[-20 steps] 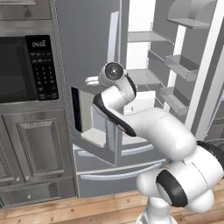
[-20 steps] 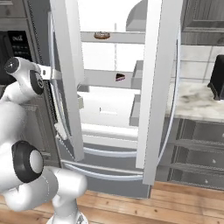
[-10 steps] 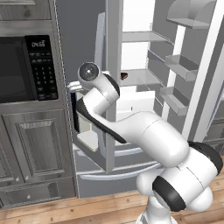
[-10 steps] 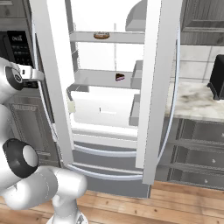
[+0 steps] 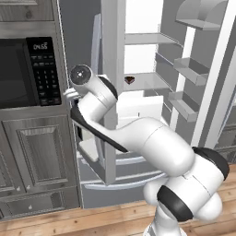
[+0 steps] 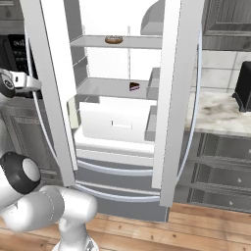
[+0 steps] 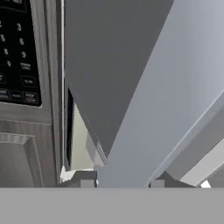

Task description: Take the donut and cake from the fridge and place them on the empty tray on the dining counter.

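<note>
At the fridge's left door, the pincer sits against the grey door panel beside the microwave; whether its jaws grip anything cannot be told. The donut lies on the top shelf, the cake on the shelf below. The door stands wide, so the arm should probably pull clear of its edge before reaching in.
</note>
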### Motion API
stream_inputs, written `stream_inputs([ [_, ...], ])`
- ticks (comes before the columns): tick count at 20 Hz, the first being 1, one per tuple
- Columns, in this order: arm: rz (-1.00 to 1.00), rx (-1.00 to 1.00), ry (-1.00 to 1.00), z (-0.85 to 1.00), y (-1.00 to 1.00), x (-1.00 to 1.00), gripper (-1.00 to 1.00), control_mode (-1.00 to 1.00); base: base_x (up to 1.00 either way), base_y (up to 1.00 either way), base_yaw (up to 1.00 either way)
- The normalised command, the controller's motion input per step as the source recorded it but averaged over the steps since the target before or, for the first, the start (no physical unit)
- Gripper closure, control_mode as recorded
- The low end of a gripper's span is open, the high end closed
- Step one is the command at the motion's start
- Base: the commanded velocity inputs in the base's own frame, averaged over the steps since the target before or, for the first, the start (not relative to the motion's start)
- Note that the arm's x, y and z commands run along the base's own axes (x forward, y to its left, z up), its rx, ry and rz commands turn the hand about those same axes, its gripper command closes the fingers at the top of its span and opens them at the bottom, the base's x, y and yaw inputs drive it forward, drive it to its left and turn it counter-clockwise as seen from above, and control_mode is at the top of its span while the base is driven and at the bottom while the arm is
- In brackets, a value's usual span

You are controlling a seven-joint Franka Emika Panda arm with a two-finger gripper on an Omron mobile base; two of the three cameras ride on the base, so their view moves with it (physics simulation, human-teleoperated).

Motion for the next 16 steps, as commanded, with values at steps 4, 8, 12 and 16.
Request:
stream_inputs([
  [4,0.04,-0.03,0.10,-0.66,-0.06,-0.16,-1.00,-1.00,0.00,0.00,0.00],
  [8,0.06,0.00,0.02,-0.53,-0.14,-0.57,-1.00,-1.00,0.00,0.00,0.00],
  [12,0.01,0.00,-0.05,-0.37,0.21,-0.97,-1.00,-1.00,0.00,0.00,0.00],
  [16,0.00,0.01,0.00,-0.07,-0.06,-0.75,-1.00,-1.00,0.00,0.00,0.00],
])
